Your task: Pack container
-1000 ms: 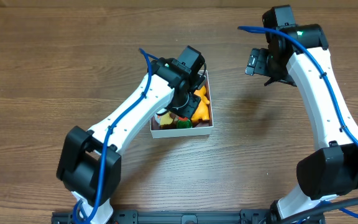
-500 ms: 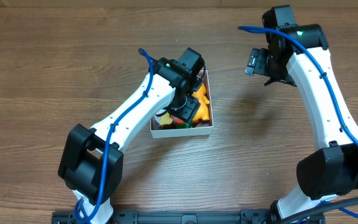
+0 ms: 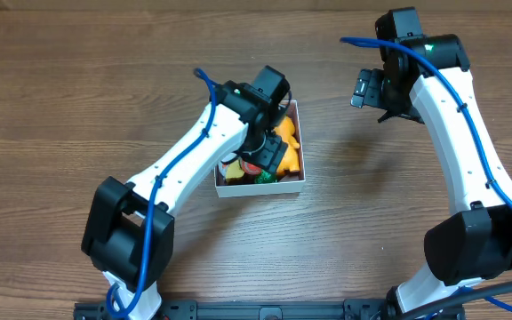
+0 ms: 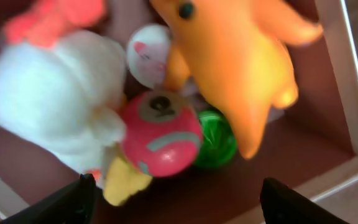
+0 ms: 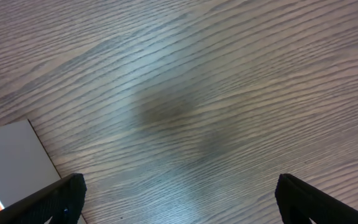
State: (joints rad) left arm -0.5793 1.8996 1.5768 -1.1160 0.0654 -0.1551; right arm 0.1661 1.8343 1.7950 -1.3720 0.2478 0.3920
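The container point(image 3: 265, 188) is a shallow white box with a pink-brown inside point(image 4: 253, 186), holding several toys. Among them are an orange plush point(image 4: 229, 68), a white plush point(image 4: 61, 106), a pink-red ball point(image 4: 160, 134) and a green ball point(image 4: 216, 146). My left gripper point(image 4: 179, 205) hangs open just above the toys with nothing between its fingers point(image 4: 73, 202). From overhead the left gripper point(image 3: 263, 158) is over the box's middle. My right gripper point(image 3: 369, 92) stands open and empty above bare table to the box's right; the right gripper point(image 5: 182, 199) sees only wood and a box corner point(image 5: 11, 162).
A small white ball with a pink face point(image 4: 149, 53) and a yellow piece point(image 4: 126, 180) also lie in the box. The brown wooden table point(image 3: 78, 98) lies all round the box with nothing else on it.
My left gripper's jaws have come apart over the box and its wrist has shifted slightly back and left. The right arm has not moved.
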